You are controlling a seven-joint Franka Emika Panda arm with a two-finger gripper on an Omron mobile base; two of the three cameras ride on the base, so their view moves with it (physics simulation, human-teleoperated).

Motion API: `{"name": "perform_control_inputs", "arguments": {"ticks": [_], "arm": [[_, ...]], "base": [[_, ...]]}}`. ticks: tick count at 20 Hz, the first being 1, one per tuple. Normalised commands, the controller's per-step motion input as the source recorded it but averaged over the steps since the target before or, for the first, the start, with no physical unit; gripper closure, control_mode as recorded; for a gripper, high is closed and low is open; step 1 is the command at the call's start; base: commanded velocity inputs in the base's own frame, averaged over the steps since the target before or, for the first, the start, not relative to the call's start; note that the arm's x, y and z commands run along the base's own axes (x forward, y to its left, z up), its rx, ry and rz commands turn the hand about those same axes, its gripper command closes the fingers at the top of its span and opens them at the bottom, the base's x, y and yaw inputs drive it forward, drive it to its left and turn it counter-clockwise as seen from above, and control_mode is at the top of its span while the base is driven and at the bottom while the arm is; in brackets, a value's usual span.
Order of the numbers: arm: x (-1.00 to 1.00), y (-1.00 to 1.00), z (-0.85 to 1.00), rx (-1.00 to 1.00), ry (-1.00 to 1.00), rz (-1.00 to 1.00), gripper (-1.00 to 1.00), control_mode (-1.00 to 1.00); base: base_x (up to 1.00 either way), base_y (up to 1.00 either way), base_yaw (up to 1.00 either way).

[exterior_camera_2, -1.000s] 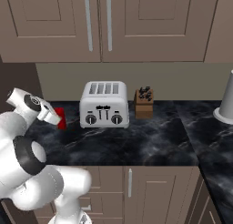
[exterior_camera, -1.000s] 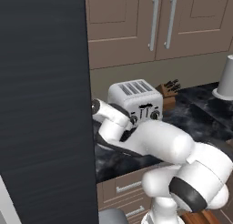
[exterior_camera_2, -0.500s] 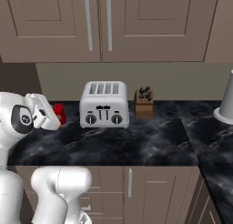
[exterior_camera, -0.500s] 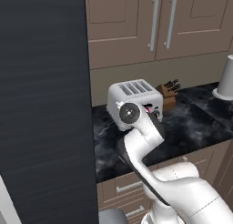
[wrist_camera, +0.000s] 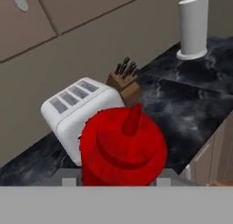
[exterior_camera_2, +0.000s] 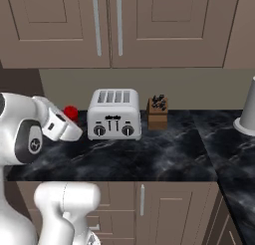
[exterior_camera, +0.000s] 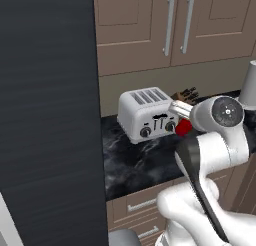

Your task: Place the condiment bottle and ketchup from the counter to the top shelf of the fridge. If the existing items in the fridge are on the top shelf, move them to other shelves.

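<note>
In the left base view we see our gripper (exterior_camera: 181,121) at 3 o'clock, in front of the toaster (exterior_camera: 146,113), closed on the red ketchup bottle (exterior_camera: 183,127). In the right base view the bottle (exterior_camera_2: 70,112) sits at 9 o'clock, left of the toaster (exterior_camera_2: 114,113) and knife block (exterior_camera_2: 158,113). In the hand view the bottle (wrist_camera: 123,145) sits at 6 o'clock above the dark counter (wrist_camera: 182,104), with a paper towel roll (wrist_camera: 194,25) at 1 o'clock.

The red ketchup (exterior_camera: 183,127) sits before the white toaster (exterior_camera: 146,113).
</note>
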Motion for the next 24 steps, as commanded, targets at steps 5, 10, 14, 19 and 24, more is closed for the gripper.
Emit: {"name": "perform_control_inputs", "arguments": {"ticks": [5,10,14,19,24], "arm": [[-0.53,-0.31,0.62,-0.13,0.02,0.36,1.0,-1.0],[-0.39,-0.01,0.11,-0.1,-0.11,0.44,1.0,-1.0],[-0.07,0.15,0.02,-0.06,-0.15,0.08,1.0,-1.0],[-0.42,0.08,0.03,-0.03,-0.12,0.09,1.0,1.0],[0.0,0.0,0.0,0.0,0.0,0.0,1.0,1.0]], "base": [[0.0,0.0,0.0],[0.0,0.0,0.0],[0.0,0.0,0.0],[-0.2,-0.02,0.02],[-1.0,-0.21,0.19]]}}
